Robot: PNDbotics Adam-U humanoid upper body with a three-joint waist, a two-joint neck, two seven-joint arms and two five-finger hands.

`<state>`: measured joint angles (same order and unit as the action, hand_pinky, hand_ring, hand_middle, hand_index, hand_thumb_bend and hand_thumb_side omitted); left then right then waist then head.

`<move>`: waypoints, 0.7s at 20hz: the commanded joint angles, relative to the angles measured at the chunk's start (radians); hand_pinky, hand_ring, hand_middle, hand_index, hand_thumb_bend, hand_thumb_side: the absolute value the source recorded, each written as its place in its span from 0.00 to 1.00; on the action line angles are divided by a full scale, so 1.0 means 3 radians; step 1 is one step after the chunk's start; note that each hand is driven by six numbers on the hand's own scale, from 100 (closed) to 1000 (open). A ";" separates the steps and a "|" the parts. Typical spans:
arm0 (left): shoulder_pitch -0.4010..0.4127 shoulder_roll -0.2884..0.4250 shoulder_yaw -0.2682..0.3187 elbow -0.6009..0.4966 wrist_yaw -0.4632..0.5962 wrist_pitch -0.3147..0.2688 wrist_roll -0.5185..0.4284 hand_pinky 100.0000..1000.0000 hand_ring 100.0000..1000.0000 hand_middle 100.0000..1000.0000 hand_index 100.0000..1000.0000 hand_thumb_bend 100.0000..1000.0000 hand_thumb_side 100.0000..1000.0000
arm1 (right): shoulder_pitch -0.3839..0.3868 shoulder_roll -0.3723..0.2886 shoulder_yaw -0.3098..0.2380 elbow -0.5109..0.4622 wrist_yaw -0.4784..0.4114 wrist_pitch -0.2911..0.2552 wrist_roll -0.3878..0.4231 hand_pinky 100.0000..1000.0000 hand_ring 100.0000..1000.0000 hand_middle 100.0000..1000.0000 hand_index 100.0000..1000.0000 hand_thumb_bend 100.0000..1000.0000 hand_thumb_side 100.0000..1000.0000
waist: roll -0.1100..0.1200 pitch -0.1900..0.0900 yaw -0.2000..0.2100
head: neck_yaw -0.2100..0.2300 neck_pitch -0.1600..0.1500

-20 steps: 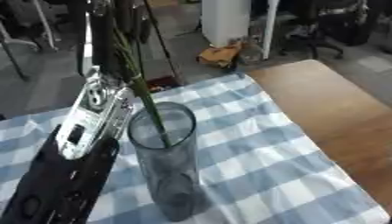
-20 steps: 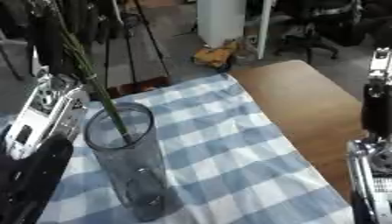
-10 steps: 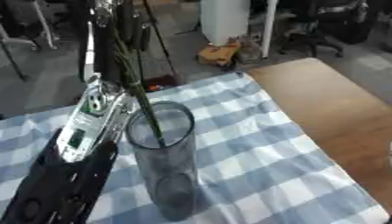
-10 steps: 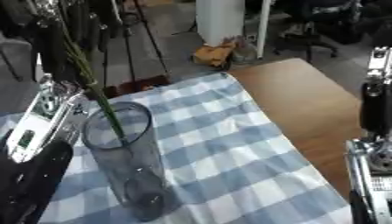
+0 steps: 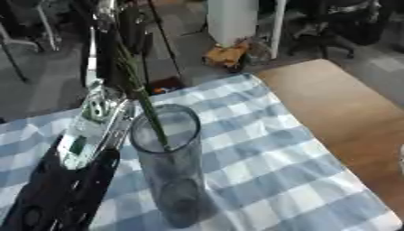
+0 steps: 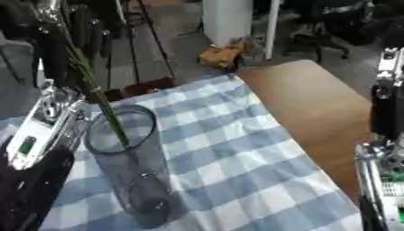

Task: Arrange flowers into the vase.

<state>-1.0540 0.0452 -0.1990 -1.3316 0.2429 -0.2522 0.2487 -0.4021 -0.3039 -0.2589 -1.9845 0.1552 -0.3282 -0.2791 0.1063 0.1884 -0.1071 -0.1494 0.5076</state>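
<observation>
The left hand (image 5: 107, 27) is gripping green stems (image 5: 146, 106) dipping into the glass vase (image 5: 170, 167), while only the right eye view is showing the right arm (image 6: 387, 149), fingers unseen.

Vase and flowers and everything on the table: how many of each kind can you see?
Glass vase: 1
Bunch of green flower stems, going into the vase: 1
Blue-and-white checked cloth: 1
Wooden table: 1
Total: 4 things

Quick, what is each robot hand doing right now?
Left hand: up high at the green stems, whose lower ends are inside the glass vase; fingers cannot be told.
Right hand: not seen; only the arm shows.
</observation>
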 commanded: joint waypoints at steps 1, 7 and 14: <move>-0.0041 0.0096 0.0024 -0.0022 -0.0088 0.0057 0.0033 0.00 0.16 0.14 0.01 0.08 0.85 | -0.0033 -0.0038 -0.0022 -0.0052 0.0022 0.0009 -0.0012 0.80 0.80 0.48 0.79 0.00 0.69 | -0.0022 -0.0060 0.0009 | -0.0015 -0.0035; -0.0030 0.0142 0.0036 -0.0016 -0.0249 0.0155 0.0079 0.00 0.23 0.19 0.04 0.12 0.87 | -0.0025 -0.0040 -0.0023 -0.0052 0.0023 0.0015 -0.0025 0.80 0.80 0.48 0.79 0.00 0.71 | -0.0022 -0.0070 0.0024 | -0.0034 -0.0034; -0.0023 0.0185 0.0045 -0.0004 -0.0412 0.0247 0.0122 0.00 0.26 0.22 0.08 0.14 0.90 | -0.0014 -0.0043 -0.0025 -0.0052 0.0028 0.0019 -0.0030 0.80 0.81 0.48 0.79 0.00 0.71 | -0.0022 -0.0077 0.0034 | -0.0047 -0.0036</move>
<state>-1.0460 0.0782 -0.1975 -1.3233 0.1307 -0.1835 0.2827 -0.3961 -0.3039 -0.2590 -1.9845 0.1559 -0.3234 -0.2848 0.1065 0.1850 -0.0978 -0.1607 0.5076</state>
